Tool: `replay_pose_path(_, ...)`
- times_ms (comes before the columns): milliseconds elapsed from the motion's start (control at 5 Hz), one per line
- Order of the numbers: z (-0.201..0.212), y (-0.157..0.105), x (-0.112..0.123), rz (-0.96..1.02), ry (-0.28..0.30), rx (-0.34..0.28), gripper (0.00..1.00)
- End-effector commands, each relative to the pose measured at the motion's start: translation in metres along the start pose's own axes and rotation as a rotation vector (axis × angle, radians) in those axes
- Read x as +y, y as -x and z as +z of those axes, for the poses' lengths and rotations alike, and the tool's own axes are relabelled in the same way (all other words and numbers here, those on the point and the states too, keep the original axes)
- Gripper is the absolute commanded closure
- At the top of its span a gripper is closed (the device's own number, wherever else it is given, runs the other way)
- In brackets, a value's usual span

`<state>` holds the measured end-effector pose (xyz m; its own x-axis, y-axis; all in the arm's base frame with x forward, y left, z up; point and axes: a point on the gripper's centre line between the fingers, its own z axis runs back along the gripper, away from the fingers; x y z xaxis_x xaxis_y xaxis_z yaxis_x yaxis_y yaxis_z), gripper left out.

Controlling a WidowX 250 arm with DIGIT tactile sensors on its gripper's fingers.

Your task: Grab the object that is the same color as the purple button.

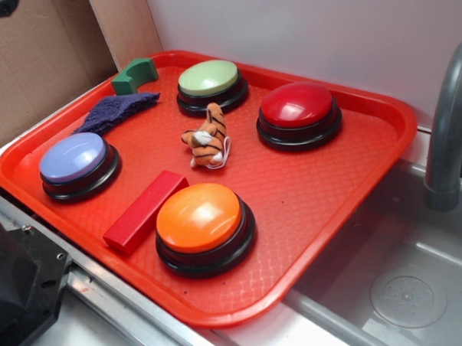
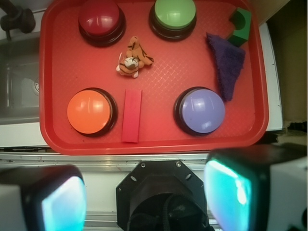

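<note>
Fingers (image 2: 53, 202) of the gripper (image 2: 144, 197) are spread wide, holding nothing, low in the wrist picture.
Purple cloth (image 2: 226, 62) lies flat on the red tray (image 2: 53, 139), upper right, between the green block (image 2: 240, 26) and the purple button (image 2: 202, 109).

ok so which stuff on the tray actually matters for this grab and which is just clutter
Matters: purple cloth, purple button, open gripper.

Clutter: green block, toy tiger, red block, green button, red button, orange button.
</note>
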<state>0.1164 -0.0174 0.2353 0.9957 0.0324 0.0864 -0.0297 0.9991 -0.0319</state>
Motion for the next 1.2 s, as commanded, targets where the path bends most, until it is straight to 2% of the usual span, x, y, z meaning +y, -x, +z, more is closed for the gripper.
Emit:
replay_pose_path(0, 0.000, 0.000, 0.000, 0.000, 0.000, 0.000, 0.00)
replay_pose_path(200, -0.012, -0.016, 0.016, 0.042, -0.009, -0.003, 0.00)
replay_pose_path(400, -0.028, -0.033, 0.034, 0.146, -0.024, -0.047, 0.00)
replay_pose_path(600, -0.062, -0.064, 0.064, 0.215, -0.027, -0.058, 0.00)
replay_pose_path(800, -0.092, -0.081, 0.090, 0.292, -0.009, -0.040, 0.00)
replay_pose_path(1000, -0.122, -0.098, 0.115, 0.350, 0.012, -0.059, 0.00)
